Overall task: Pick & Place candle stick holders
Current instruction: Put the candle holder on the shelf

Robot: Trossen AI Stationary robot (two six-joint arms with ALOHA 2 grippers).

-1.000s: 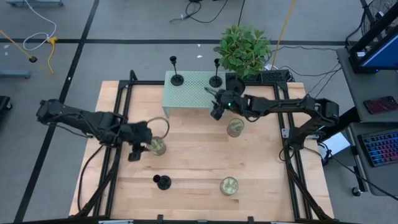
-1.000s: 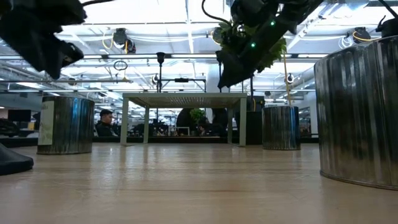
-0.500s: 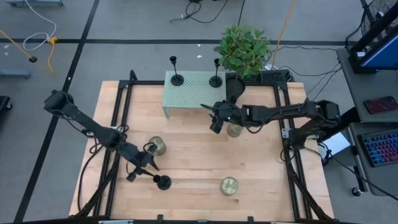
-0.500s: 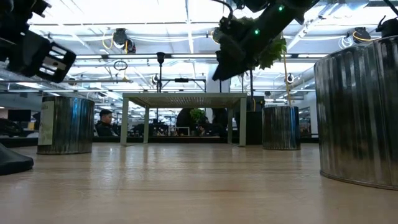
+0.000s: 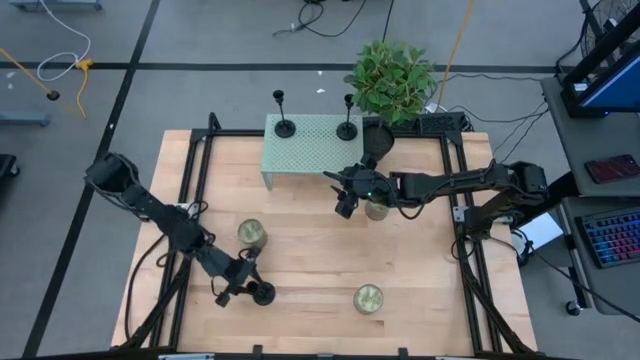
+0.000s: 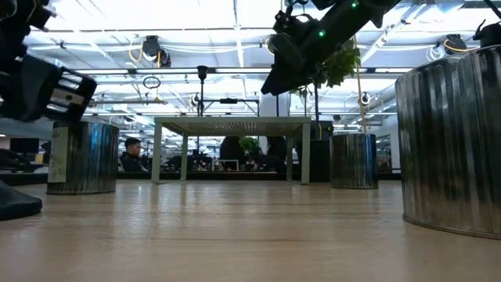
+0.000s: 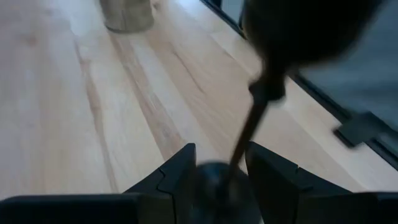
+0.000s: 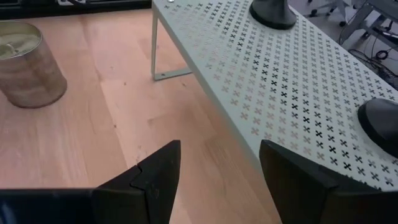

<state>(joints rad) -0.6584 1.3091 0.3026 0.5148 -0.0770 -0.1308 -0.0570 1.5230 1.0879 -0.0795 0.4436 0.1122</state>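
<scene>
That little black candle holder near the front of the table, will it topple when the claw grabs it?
Probably not easily. The front candle stick holder has a wide disc base that should keep it steady, though its thin stem with a cup on top could let it tilt if nudged high up. The left gripper is open with its fingers either side of the stem. It looks rigid, likely metal, so possibly slippery.

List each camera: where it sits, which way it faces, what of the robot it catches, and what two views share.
High view: overhead, facing straight down; both arms, left claw at the candle stick holder.
Low view: tabletop height, facing the room; both arms enter from above.
Left wrist view: on the left arm, looking past open fingers astride the holder's stem.
Right wrist view: on the right arm; open right claw faces the perforated shelf.
Shared: shelf with two holders, in high and right wrist views.
</scene>
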